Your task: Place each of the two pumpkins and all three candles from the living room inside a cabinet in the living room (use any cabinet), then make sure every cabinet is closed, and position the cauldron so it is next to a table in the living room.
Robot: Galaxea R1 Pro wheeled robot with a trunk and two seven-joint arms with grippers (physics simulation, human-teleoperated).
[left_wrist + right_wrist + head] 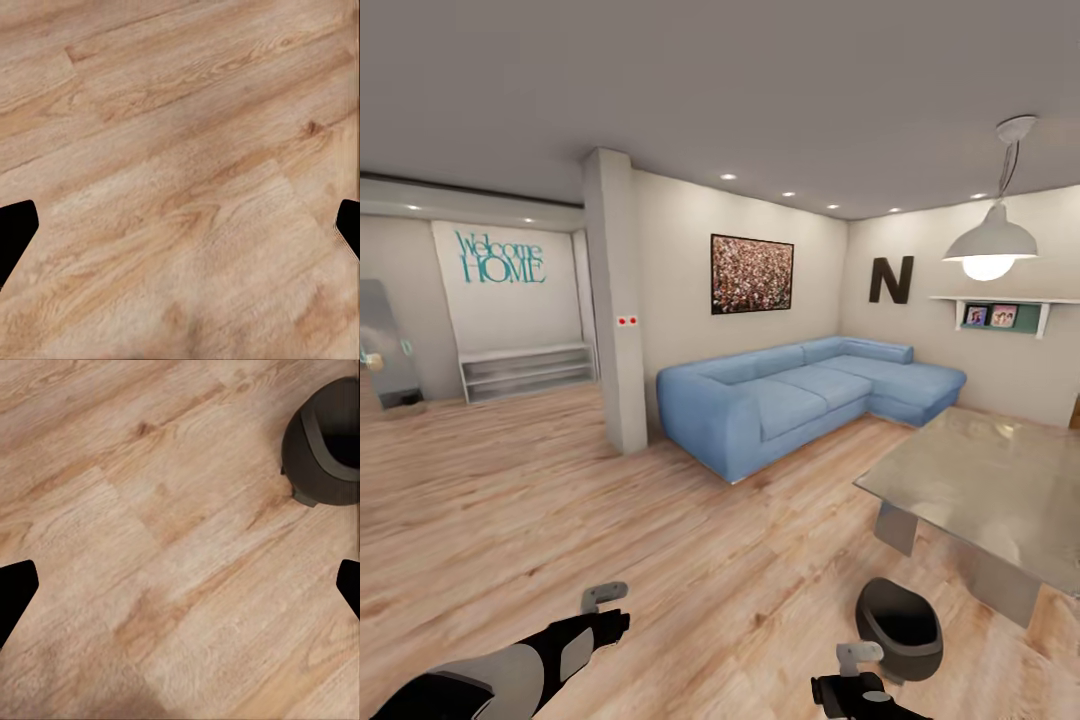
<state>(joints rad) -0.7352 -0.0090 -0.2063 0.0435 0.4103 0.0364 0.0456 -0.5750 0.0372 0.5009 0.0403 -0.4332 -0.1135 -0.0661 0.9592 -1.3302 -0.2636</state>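
Observation:
The black round cauldron (900,625) sits on the wooden floor, a short gap from the near left corner of the glossy grey table (980,470). In the right wrist view the cauldron (326,442) lies off to one side of my right gripper (180,592), which is open over bare floor. My left gripper (180,232) is open too, with nothing but floorboards between its fingers. Both arms reach in low at the head view's near edge, the left arm (560,650) and the right arm (855,690), the right one just short of the cauldron. The pumpkins, candles and cabinet are out of view.
A blue corner sofa (800,395) stands against the far wall behind the table. A white pillar (615,300) rises left of it, and a low white shelf (525,372) lines the far left wall. A pendant lamp (990,245) hangs over the table. Wooden floor stretches to the left.

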